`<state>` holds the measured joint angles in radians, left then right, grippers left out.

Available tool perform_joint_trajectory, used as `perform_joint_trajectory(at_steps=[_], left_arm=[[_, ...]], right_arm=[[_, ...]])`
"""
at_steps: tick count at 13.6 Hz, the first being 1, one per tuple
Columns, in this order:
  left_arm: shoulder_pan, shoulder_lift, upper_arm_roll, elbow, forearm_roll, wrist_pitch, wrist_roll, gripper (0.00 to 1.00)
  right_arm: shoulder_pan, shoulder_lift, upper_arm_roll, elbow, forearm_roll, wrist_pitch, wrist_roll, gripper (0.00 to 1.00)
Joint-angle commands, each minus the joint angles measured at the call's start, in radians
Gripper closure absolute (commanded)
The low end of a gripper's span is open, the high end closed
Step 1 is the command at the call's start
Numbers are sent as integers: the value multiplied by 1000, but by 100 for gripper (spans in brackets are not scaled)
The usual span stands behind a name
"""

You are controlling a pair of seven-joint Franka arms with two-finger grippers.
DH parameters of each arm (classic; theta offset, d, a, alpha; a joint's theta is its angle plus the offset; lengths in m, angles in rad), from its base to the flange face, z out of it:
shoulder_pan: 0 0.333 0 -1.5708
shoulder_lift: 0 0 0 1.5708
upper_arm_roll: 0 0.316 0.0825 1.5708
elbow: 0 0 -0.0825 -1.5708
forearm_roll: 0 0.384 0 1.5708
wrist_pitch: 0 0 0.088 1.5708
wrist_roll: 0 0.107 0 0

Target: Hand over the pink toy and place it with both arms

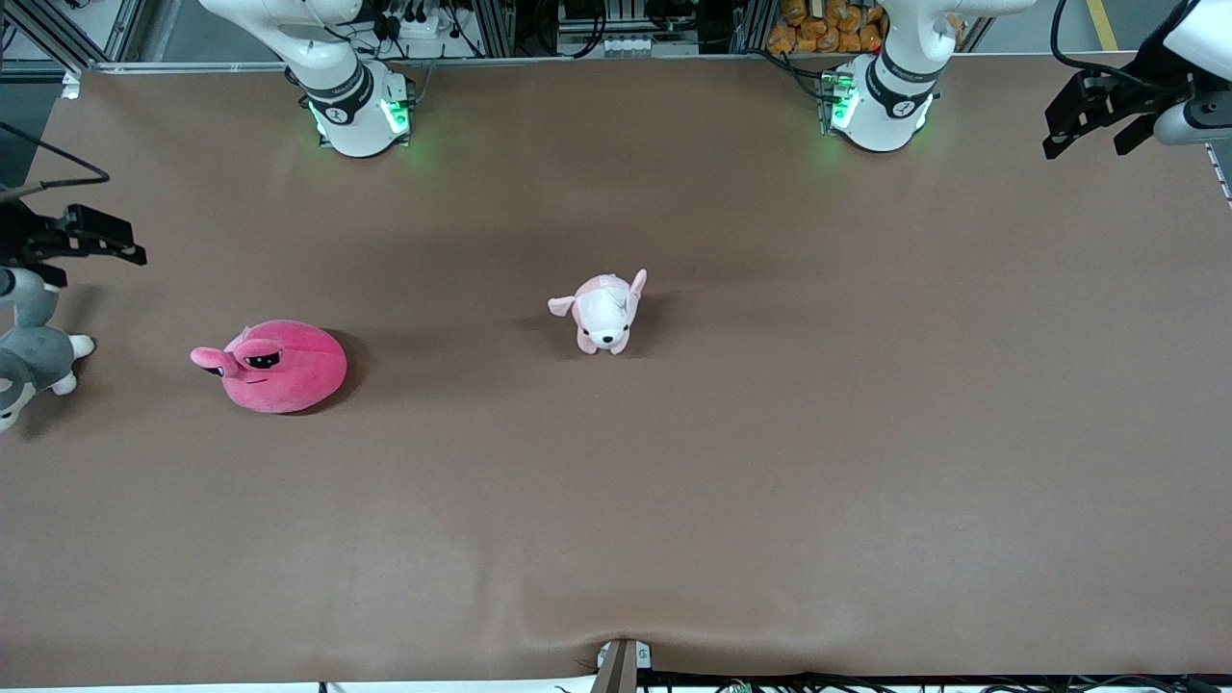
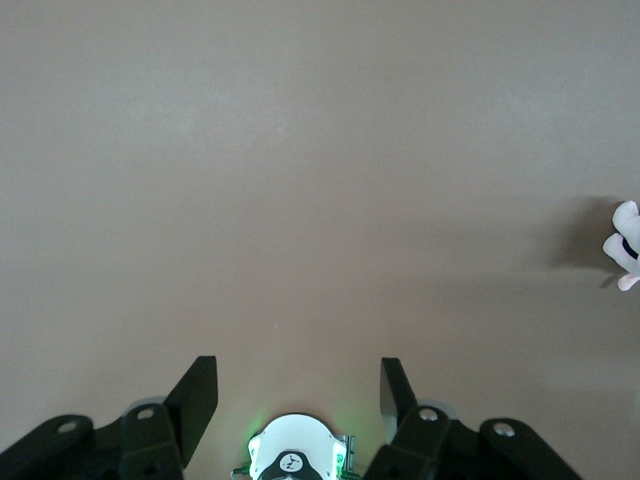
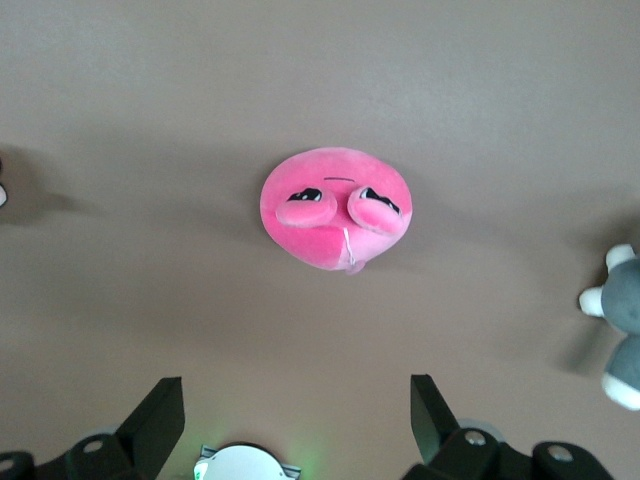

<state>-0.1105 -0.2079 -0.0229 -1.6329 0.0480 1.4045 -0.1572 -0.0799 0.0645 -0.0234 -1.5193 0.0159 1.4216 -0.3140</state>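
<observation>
While untouched, pink toy (image 1: 279,367) tabled.

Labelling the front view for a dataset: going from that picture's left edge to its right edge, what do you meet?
Right pincer → grey-and-white plush → pink toy → puppy plush → left pincer.

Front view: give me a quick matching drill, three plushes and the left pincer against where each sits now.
1 pink toy
2 puppy plush
3 grey-and-white plush
4 left pincer

A mid-table
B open, over the left arm's end of the table
C at the edge at the right arm's end
D between the two other plushes

1-D, 2-A, 3-C, 4-B
</observation>
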Motion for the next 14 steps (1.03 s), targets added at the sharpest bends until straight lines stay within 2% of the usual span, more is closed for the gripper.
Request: perform_joint_trajectory(at_steps=[1,14], left_arm=[[-11,-34,9,-32,23,19,16,26],[2,-21,20,-19,-19,31,145,26]], right_arm=[[9,-89,-1,-91,-25,14,68,0],[52,-123,8,-64,-28,-46,363,0]])
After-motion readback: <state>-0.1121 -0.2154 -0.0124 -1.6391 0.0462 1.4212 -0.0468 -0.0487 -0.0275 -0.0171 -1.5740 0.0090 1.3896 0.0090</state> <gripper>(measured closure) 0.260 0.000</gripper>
